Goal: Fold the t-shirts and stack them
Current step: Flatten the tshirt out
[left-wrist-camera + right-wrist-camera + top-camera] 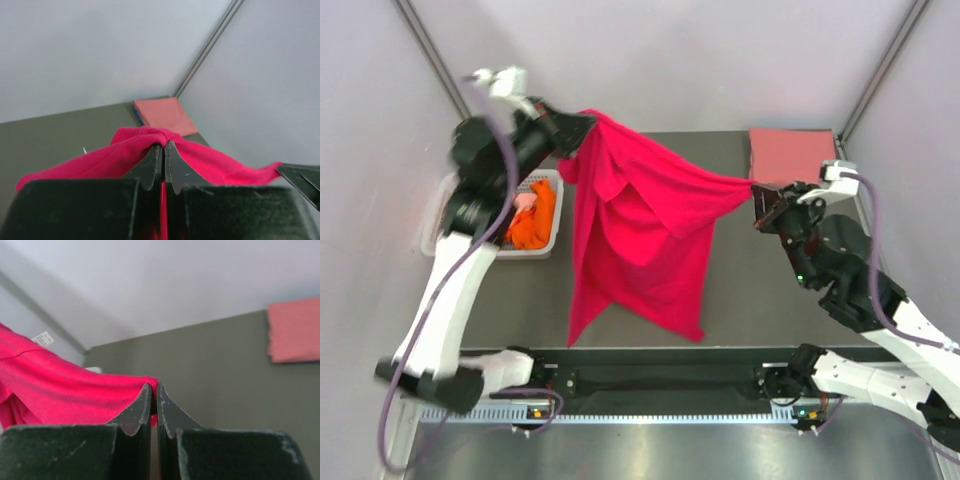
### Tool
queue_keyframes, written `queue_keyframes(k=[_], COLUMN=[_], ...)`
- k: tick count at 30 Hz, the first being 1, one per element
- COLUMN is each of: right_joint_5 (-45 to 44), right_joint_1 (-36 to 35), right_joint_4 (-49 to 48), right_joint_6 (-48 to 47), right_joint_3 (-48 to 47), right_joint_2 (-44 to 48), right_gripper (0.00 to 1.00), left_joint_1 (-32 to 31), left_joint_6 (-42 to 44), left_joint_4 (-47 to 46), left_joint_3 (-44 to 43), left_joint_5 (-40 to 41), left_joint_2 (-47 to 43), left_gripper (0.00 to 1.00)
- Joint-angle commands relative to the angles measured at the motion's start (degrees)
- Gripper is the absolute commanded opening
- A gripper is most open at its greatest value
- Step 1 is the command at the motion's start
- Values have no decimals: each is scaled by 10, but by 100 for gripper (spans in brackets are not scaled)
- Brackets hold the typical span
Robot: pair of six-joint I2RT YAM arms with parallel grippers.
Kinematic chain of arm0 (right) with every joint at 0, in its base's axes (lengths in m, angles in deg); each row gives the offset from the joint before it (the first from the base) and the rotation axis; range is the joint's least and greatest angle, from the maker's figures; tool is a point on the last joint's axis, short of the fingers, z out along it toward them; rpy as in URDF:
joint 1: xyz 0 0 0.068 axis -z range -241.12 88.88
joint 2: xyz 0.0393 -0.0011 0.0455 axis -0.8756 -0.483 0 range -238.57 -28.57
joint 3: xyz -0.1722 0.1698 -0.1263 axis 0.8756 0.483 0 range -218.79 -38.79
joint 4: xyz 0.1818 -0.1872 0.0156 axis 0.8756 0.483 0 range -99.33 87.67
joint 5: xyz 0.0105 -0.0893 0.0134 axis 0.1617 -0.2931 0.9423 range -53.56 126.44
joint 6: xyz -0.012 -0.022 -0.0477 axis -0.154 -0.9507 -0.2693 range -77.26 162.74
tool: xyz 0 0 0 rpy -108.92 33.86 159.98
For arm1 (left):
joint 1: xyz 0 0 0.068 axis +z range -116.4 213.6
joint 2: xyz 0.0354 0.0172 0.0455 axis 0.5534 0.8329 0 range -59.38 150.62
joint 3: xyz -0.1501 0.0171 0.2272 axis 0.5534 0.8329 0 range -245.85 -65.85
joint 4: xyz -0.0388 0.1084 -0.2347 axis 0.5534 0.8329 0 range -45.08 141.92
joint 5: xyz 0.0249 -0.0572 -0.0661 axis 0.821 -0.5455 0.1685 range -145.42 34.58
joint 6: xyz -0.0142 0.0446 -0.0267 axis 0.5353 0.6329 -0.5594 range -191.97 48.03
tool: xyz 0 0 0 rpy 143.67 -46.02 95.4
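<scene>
Left gripper point(570, 135) and right gripper point(757, 190) each clamp tight on an edge of the limp, magenta-red shirt point(640, 220) hanging over the table point(750, 290), probably best held by its shoulders.

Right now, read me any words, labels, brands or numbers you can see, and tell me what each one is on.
No text can be read in any view.
Small white tag on the magenta-red t-shirt, right wrist view: too small and blurred to read.
</scene>
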Motion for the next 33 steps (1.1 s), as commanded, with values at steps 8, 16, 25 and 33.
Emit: queue_keyframes(k=[8, 16, 25, 33], right_joint_5=[-161, -109, -30, 19], right_joint_1=[21, 110, 227, 247], right_joint_4=[52, 154, 151, 115], right_joint_6=[35, 178, 173, 168], right_joint_3=[78, 150, 176, 195], right_joint_2=[-85, -163, -198, -172], right_gripper=[0, 0, 0, 0], left_joint_1=[-3, -44, -147, -208], left_joint_6=[15, 93, 83, 48], left_joint_4=[29, 172, 272, 268], left_joint_3=[-295, -92, 210, 324], left_joint_5=[-170, 78, 237, 237], left_joint_2=[515, 412, 219, 208], left_gripper=[19, 48, 43, 33])
